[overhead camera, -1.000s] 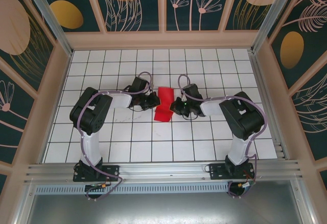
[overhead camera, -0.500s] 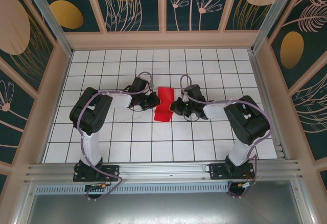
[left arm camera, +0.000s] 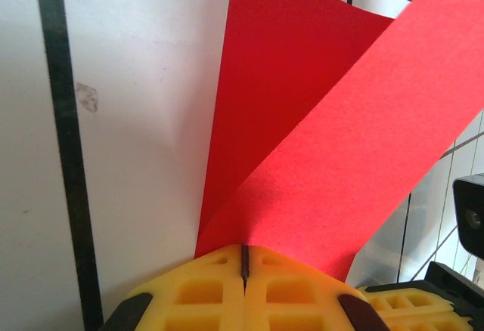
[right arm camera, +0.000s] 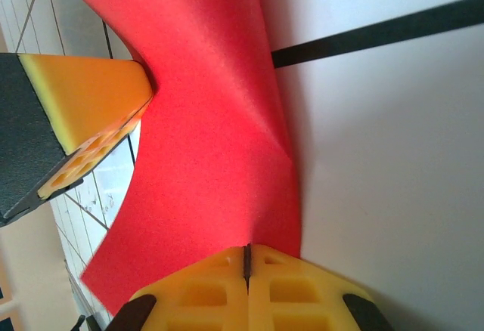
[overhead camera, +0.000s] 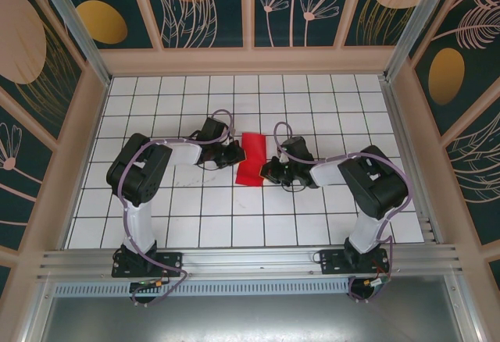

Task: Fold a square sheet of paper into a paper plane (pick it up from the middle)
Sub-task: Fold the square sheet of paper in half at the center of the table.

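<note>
Paper first: the square sheet of paper [overhead camera: 251, 160], thin, plain and bright red, sits near the middle of the tiled table [overhead camera: 195, 221]. It is held between the two arms and bent into a narrow, curving band. It seems doubled over on itself, though the overhead view is too small to be sure. The left gripper [left arm camera: 243, 261] has its yellow, waffle-moulded fingers pressed together on the sheet's left edge. The right gripper [right arm camera: 246, 261] is clamped just as tight on the opposite edge. Each wrist camera catches the other gripper's yellow pad just beside the paper. The tabletop is matte white, ruled in dark grid lines, with a small scuff [left arm camera: 87, 97]. Wooden-framed walls [overhead camera: 78, 147] with dark leaf-patterned panels enclose it.
</note>
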